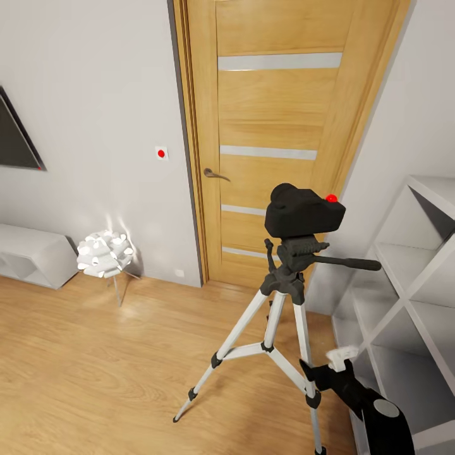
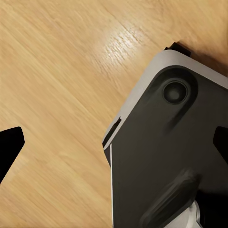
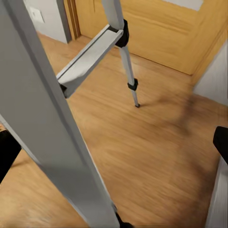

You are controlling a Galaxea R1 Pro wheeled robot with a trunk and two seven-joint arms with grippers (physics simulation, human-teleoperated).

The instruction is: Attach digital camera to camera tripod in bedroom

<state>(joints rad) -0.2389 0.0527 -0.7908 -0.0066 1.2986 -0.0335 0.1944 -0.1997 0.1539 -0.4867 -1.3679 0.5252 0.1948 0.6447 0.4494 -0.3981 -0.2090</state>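
The digital camera [image 1: 304, 213], a black body with a red dot, sits on the black head of the camera tripod [image 1: 287, 278], which stands on the wood floor before the oak door. The long pan bar [image 1: 347, 261] points right. My right gripper [image 1: 316, 374] is low beside the tripod's near right leg, open; in the right wrist view the silver leg [image 3: 47, 128] runs close between the spread fingers of that gripper [image 3: 114, 149]. My left gripper [image 2: 116, 142] is open over the floor and the robot's own dark base [image 2: 166, 156], holding nothing.
The oak door [image 1: 278, 114] with frosted stripes is shut behind the tripod. White shelving [image 1: 411, 291] stands close at the right. A white lamp [image 1: 105, 253], a low white cabinet [image 1: 31, 253] and a wall screen [image 1: 16, 139] are at the left.
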